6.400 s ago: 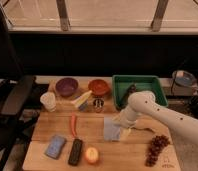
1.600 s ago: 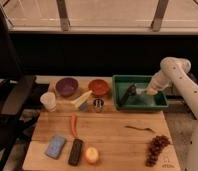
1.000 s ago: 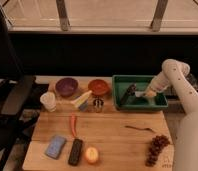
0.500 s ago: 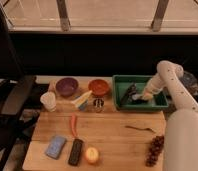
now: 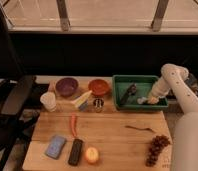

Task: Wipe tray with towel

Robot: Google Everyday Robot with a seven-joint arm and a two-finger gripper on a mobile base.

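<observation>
Towel (image 5: 142, 101) sits bunched at the right end of the tray (image 5: 137, 77), pinched in the gripper (image 5: 148, 100) - jaws closed on it. We note a dark object (image 5: 130, 93) beside it in the tray; orange bowl (image 5: 99, 86) just left, on the surface (image 5: 112, 135).

Long wooden table (image 5: 117, 145). Far side, left to right: purple bowl (image 5: 67, 86), orange bowl (image 5: 98, 86), green tray (image 5: 137, 78). White cup (image 5: 48, 101) at left. Near edge: blue block (image 5: 55, 146), orange fruit (image 5: 92, 155), grapes (image 5: 156, 147) at right. The gripper (image 5: 148, 99) sits low in the tray's right end, clamped on the towel (image 5: 141, 101).
</observation>
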